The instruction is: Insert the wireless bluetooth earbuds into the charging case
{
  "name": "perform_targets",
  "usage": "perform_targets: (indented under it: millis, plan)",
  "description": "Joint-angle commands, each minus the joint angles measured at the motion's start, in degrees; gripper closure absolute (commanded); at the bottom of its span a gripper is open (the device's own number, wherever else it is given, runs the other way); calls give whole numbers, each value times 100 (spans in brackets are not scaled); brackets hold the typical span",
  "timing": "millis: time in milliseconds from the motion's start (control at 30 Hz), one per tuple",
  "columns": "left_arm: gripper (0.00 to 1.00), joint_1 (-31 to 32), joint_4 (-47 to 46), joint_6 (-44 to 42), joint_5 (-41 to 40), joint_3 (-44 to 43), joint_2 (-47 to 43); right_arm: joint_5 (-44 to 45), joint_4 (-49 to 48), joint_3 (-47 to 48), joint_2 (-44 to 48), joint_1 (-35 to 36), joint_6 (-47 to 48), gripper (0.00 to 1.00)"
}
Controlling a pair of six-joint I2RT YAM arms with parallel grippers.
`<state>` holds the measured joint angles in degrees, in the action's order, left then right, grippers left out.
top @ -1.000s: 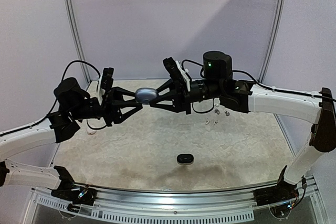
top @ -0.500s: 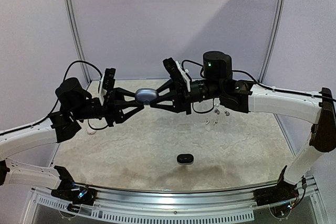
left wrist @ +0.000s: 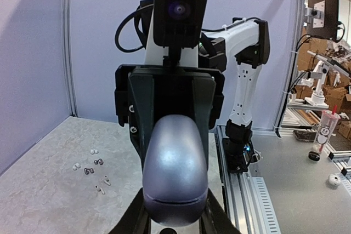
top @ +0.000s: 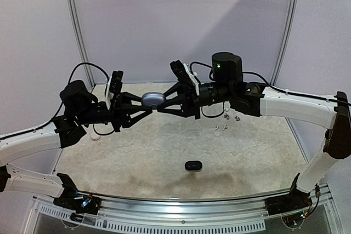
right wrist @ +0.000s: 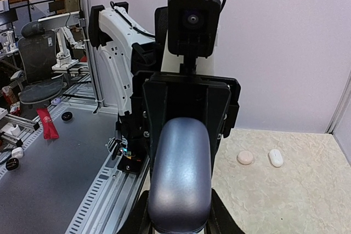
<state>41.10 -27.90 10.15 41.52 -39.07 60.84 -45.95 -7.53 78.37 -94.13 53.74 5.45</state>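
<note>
Top external: glossy grey oval case [top: 153,99]

**Surroundings of the Work Area**

A table [top: 164,146] with a mottled beige top is seen across the lower half of the top view. It is bordered along the bottom edge by a metal rail [top: 192,204]. A pale lilac backdrop [top: 181,20] is set behind it, and a slim metal post [top: 75,26] is seen at its left. At the right edge of the left wrist view, a cup with a red straw [left wrist: 327,132] and cardboard boxes [left wrist: 323,53] are shown. At the left of the right wrist view, an office chair [right wrist: 34,53] is visible, and below it a red object [right wrist: 46,124] is laid on a grey surface.
</note>
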Motion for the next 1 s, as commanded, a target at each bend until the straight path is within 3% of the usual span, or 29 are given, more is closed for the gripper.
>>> perform_targets:
  millis: [0, 100, 167, 367, 433, 600, 733, 967]
  plan:
    - [84, 134, 4, -67, 23, -196, 88, 229, 189, 125, -112, 33, 95, 100]
    - [98, 133, 77, -133, 23, -206, 78, 254, 272, 126, -130, 35, 159, 100]
    - [100, 135, 140, -163, 19, -206, 65, 266, 294, 119, -141, 39, 175, 100]
    - [100, 134, 479, -844, -176, -152, -48, 498, 434, 117, -79, 44, 142, 49]
    - [100, 135, 675, -1273, -230, -130, -87, 535, 445, 124, -7, 47, 128, 38]
    - [100, 172, 950, -1863, -479, -56, -99, 698, 656, 264, 36, 154, 197, 23]
    - [100, 254, 957, -2302, -652, -13, -123, 1011, 753, 381, -79, 183, 230, 22]
    - [100, 319, 1139, -2625, -633, -5, -188, 1468, 1132, 536, -170, 187, 235, 28]
